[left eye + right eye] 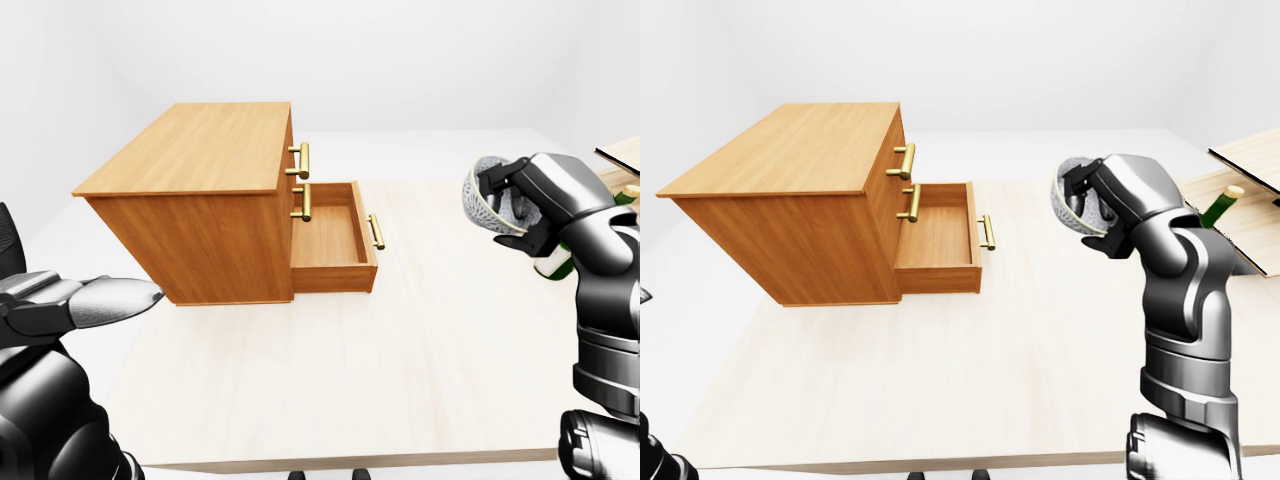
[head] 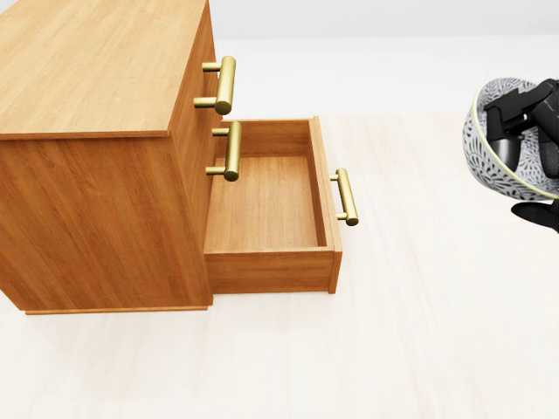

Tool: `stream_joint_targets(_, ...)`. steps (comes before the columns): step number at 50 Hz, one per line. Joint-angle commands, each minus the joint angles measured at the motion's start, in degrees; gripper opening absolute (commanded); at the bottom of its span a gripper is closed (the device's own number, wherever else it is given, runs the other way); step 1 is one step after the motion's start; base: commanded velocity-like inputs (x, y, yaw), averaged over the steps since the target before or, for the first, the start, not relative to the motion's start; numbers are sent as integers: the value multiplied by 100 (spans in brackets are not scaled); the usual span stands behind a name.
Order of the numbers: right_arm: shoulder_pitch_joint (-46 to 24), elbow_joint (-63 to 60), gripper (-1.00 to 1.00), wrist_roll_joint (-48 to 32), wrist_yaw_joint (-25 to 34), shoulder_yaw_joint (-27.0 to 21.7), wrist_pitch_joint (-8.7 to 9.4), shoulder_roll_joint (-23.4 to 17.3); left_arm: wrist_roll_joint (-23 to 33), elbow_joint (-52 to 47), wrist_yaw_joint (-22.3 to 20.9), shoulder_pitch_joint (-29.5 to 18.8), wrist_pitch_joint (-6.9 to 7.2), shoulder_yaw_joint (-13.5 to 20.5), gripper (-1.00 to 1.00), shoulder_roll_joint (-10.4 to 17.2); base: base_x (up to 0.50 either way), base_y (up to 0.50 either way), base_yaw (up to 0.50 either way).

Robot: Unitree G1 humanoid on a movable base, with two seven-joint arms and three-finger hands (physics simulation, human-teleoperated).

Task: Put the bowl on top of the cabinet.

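Observation:
A wooden cabinet with brass handles stands on the pale table at the left of the eye views, its lowest drawer pulled out and empty. My right hand holds a grey patterned bowl tipped on its side, lifted above the table to the right of the drawer. Its fingers close over the bowl's rim. My left hand hovers low at the left of the left-eye view, fingers stretched flat, holding nothing. The cabinet's top is bare.
A green bottle with a tan stopper stands behind my right arm at the table's right side. A tilted wooden board or box lies beside it. The table's near edge runs along the bottom.

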Motion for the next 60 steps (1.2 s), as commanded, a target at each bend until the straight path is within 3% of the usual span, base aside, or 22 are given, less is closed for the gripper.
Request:
stream_joint_targets(1, -934, 115, -100, -226, 411, 295, -14, -94, -28, -11, 18, -21, 0, 22, 100, 12, 0, 0, 0)
stream_joint_targets(12, -2094, 730, -100, -459, 588, 743, 53, 132, -139, 14, 75, -62, 0, 93, 100, 76, 0, 0, 0)
stream_joint_targets(18, -2365, 787, -100, -615, 712, 901, 85, 342, -197, 6, 119, -58, 0, 101, 100, 99, 0, 0, 0)
stream_joint_targets(40, -4304, 2541, -100, -1085, 743, 1487, 20, 1130, -351, 47, 203, -74, 0, 165, 100, 183, 0, 0, 0)
stream_joint_targets(60, -5101, 3427, -100, -1324, 432, 1796, 335, 1891, -478, 36, 281, -108, 0, 204, 100, 231, 0, 0, 0)
